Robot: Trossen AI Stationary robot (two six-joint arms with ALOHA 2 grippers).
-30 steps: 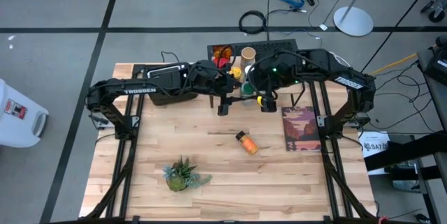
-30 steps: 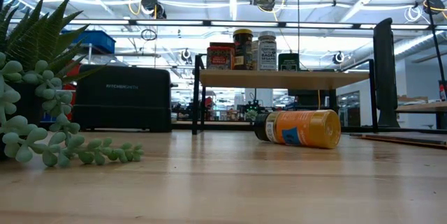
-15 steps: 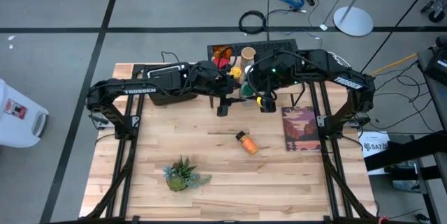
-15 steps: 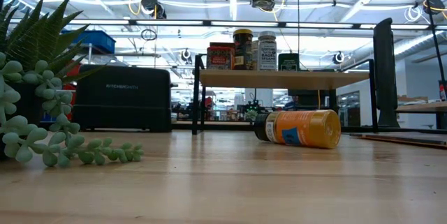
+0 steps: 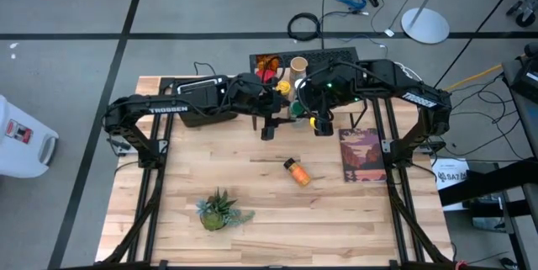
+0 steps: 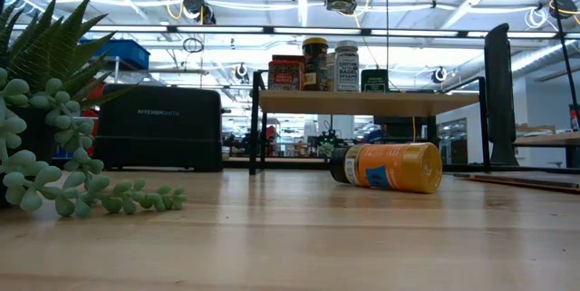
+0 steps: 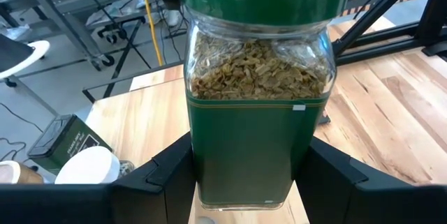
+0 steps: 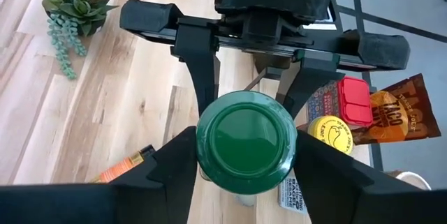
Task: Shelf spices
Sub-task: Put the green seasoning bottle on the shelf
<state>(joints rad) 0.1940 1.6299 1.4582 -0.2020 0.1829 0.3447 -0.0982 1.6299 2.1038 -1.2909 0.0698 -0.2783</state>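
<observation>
A square glass jar of dried herbs (image 7: 258, 105) with a green label and a round green lid (image 8: 246, 146) hangs high in the air in front of the shelf (image 6: 367, 102). My left gripper (image 7: 248, 182) and my right gripper (image 8: 246, 147) are both shut on it. On the shelf's plank stand a red tin (image 6: 285, 73), an amber jar (image 6: 315, 63), a white-capped shaker (image 6: 346, 64) and a dark square tin (image 6: 373, 80). The orange bottle (image 5: 295, 171) lies on its side on the table (image 6: 388, 166). My left gripper pinches the jar's lower body (image 7: 202, 168) between its two fingers (image 7: 164, 178), one on each flat side, coming roughly level from the table's left. The jar stands upright and is lifted clear. My right gripper comes from above, pointing down. Its fingers (image 8: 174, 158) stand on opposite sides of the green lid's rim (image 8: 204, 144).
A black toaster (image 6: 159, 128) stands left of the shelf. A green potted plant (image 5: 220, 211) sits near the table's near edge. A picture book (image 5: 362, 154) lies to the right. A taco packet (image 8: 394, 116) is beside the shelf's tins.
</observation>
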